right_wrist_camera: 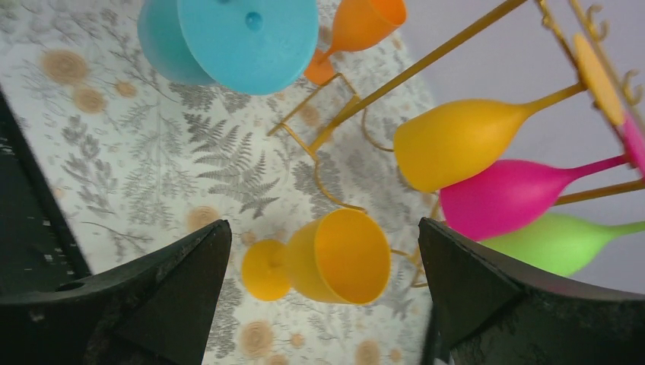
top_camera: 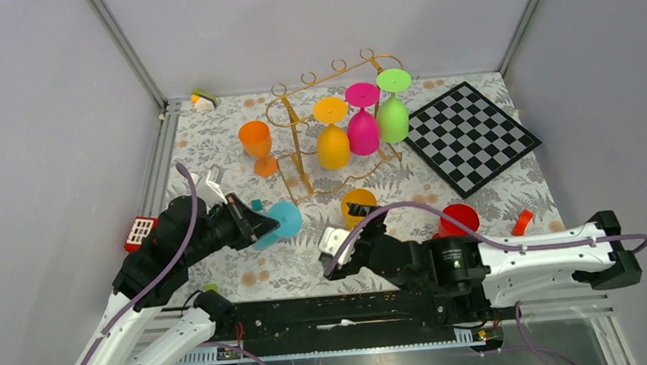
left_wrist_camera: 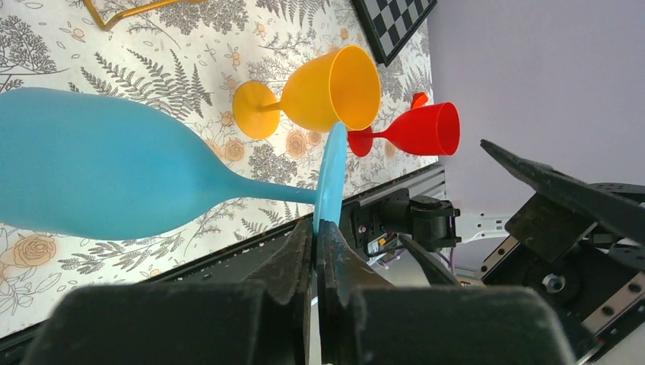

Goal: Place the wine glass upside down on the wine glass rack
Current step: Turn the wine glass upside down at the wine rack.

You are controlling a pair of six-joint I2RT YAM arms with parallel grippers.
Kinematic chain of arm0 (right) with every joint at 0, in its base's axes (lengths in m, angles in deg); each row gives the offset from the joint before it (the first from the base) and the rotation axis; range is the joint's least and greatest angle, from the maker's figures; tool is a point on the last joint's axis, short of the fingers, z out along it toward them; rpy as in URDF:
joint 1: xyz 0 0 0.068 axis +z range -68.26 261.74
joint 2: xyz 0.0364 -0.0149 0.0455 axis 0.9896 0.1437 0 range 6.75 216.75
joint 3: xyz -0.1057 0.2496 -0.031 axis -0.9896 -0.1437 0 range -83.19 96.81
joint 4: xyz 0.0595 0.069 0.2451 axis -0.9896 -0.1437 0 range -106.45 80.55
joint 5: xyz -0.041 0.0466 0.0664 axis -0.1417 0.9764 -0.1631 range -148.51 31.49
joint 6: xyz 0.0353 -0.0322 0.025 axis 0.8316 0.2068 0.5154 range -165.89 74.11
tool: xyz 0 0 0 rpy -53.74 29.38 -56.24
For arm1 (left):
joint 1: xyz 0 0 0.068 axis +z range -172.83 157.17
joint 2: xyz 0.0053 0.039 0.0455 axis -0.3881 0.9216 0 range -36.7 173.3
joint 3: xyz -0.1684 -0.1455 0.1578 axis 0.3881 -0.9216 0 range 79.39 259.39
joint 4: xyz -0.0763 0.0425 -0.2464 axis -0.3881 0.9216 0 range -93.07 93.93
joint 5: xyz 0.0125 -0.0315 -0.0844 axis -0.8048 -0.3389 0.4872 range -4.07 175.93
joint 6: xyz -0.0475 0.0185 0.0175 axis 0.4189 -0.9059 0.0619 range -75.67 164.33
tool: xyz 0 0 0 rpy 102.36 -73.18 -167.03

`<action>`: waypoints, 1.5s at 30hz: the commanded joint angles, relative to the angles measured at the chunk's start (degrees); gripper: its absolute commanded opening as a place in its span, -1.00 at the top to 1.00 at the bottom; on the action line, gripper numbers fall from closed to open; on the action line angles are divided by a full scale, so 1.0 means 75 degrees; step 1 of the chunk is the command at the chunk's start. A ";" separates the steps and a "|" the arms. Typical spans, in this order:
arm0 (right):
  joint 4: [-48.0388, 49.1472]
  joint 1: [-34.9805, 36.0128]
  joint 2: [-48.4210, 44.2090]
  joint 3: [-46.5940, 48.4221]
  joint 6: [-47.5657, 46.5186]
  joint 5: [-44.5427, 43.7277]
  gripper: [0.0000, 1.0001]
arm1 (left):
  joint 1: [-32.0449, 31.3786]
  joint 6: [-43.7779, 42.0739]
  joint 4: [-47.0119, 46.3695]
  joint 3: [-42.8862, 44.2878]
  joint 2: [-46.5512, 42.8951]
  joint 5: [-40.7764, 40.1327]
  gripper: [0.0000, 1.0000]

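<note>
Three hung glasses, top view: amber glass (top_camera: pixel 332 140), pink glass (top_camera: pixel 363 127) and green glass (top_camera: pixel 392 114) hang bowl-down toward the right of the gold rack (top_camera: pixel 292 141). The rail to their left looks free.
Blue glass, top view: the blue glass (top_camera: pixel 288 220) is near the front of the table (top_camera: pixel 212 143), well short of the rack, at the tip of the left gripper (top_camera: pixel 258 225).
Step, as judged: carry it to the free stretch of rail, bowl down, with the stem between the wires and the foot resting on top. Pass clear of the standing orange glass (top_camera: pixel 256 144).
Left wrist view: fingers (left_wrist_camera: pixel 289 258) are clenched on the rim of the blue glass's foot and the bowl hangs down below it. This is a thin edge grip, so turning it slowly seems wise.
Right wrist view: the right gripper (right_wrist_camera: pixel 323 228) is released, fingers spread wide and holding nothing. It hangs over a yellow glass (right_wrist_camera: pixel 342 262) standing on the table.
</note>
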 commanded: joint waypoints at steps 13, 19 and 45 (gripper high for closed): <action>-0.1415 -0.2382 -0.1840 0.0080 0.5153 0.3235 -0.99 | -0.0009 0.0250 -0.0370 -0.0221 -0.0104 0.0092 1.00; -0.2102 -0.3032 -0.2475 -0.0007 0.6142 0.3641 -0.99 | -0.0007 0.0411 -0.0673 -0.0259 0.0040 0.0508 1.00; -0.2639 -0.6585 -0.3443 -0.0860 0.8917 0.7535 -0.99 | 0.0005 0.1656 -0.2222 -0.0397 0.0579 0.1403 1.00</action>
